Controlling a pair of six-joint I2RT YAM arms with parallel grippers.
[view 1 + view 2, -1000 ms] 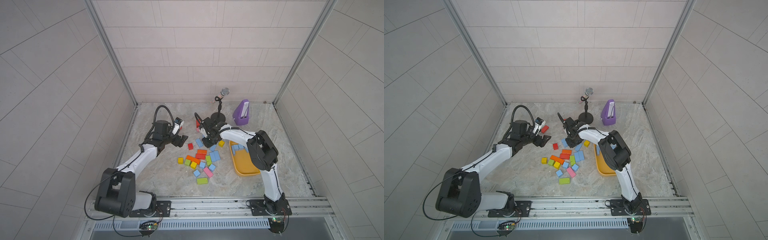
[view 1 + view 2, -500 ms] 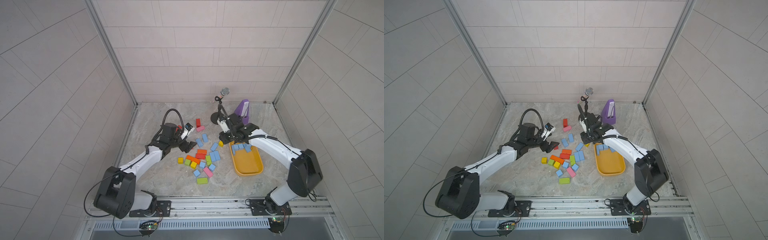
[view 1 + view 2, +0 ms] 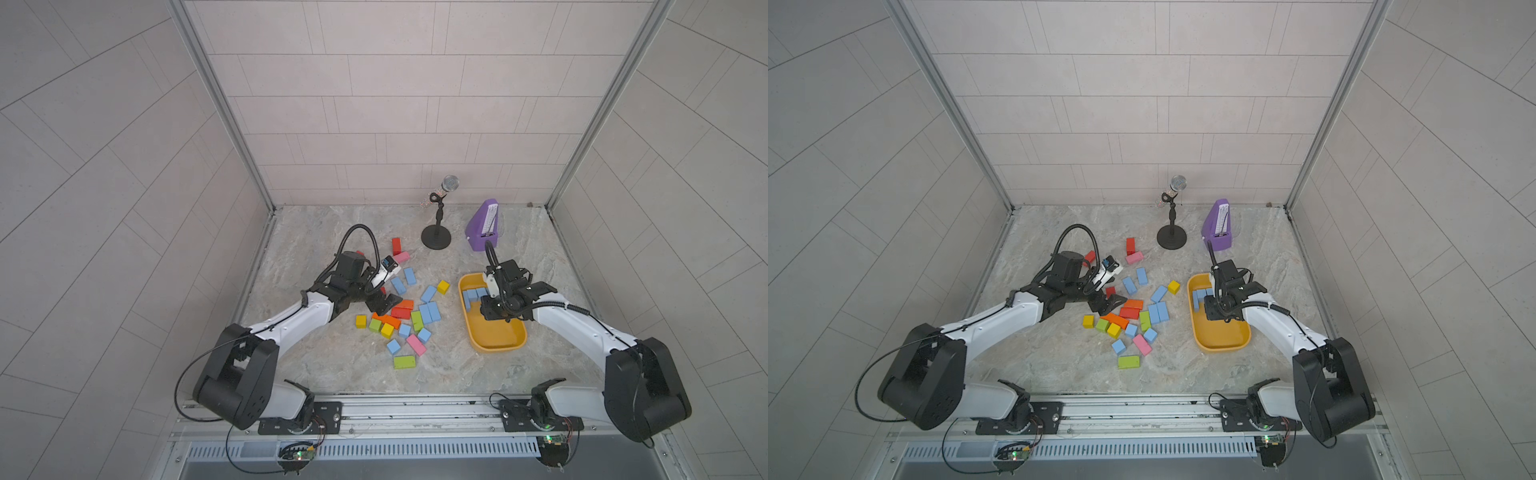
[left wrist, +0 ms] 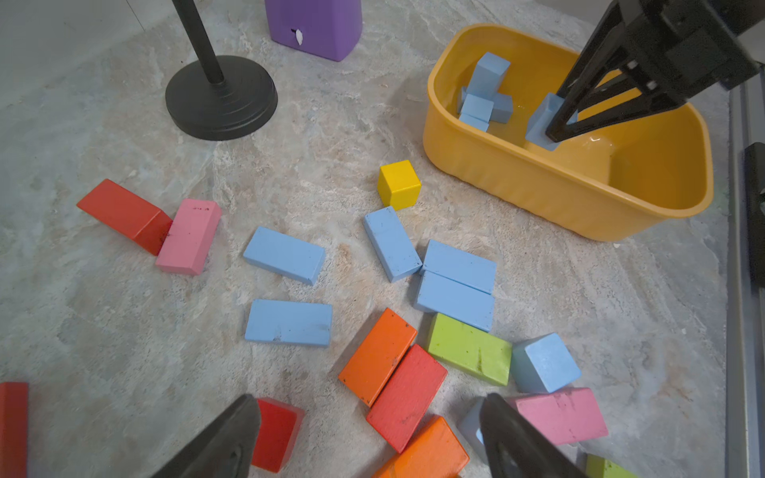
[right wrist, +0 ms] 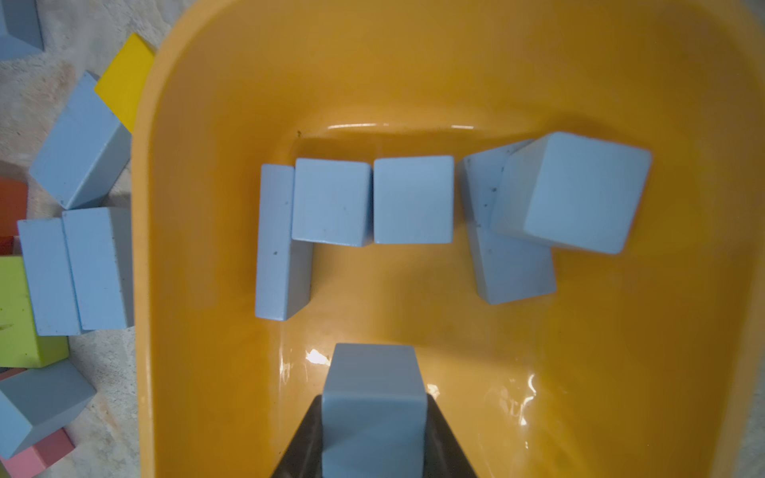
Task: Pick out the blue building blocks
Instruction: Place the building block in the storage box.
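Okay, your right gripper [image 4: 554, 133] is pinching a blue block [image 4: 538, 126] upright, low inside the yellow tub [image 4: 517, 169] over a bare part of its bottom; left gripper [image 4: 369, 403] is gaping, empty.

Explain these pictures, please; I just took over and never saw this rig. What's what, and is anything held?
A left arm and right arm work over a table. Both top views look down on everything; each wrist view looks out past that arm's hand. The right hand is shut on a blue block low inside the yellow tub, near five blue blocks lying there. The left hand is open and empty above loose blue blocks and other-coloured blocks.
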